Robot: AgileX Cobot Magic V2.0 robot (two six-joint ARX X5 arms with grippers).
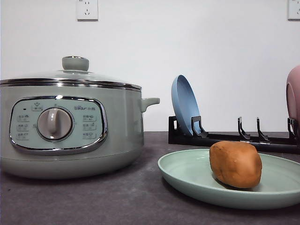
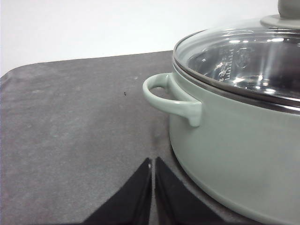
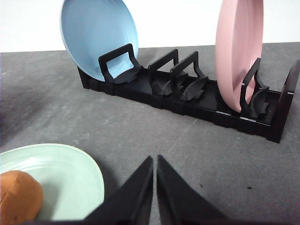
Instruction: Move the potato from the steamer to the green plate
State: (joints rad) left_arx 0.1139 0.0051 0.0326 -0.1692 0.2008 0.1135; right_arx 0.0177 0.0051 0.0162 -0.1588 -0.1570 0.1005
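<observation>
Potato (image 1: 236, 164) resting on green plate (image 1: 187, 176); steamer (image 1: 70, 126) lidded. Both claws, left (image 2: 153, 161) and right (image 3: 155, 159), pressed together, empty, low over table (image 1: 93, 201). Transfer looks complete; nothing left but keeping arms clear.

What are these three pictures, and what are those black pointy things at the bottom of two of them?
They come from a robot with two arms. One picture looks forward over the table. The other two come from little cameras on the robot's wrists. The black points are its pinchers: the left gripper and the right gripper. Both are closed and hold nothing. On the table stands a steamer with its lid on. Beside it a potato sits on a green plate. Behind, a black rack holds a blue plate and a pink plate upright.
</observation>
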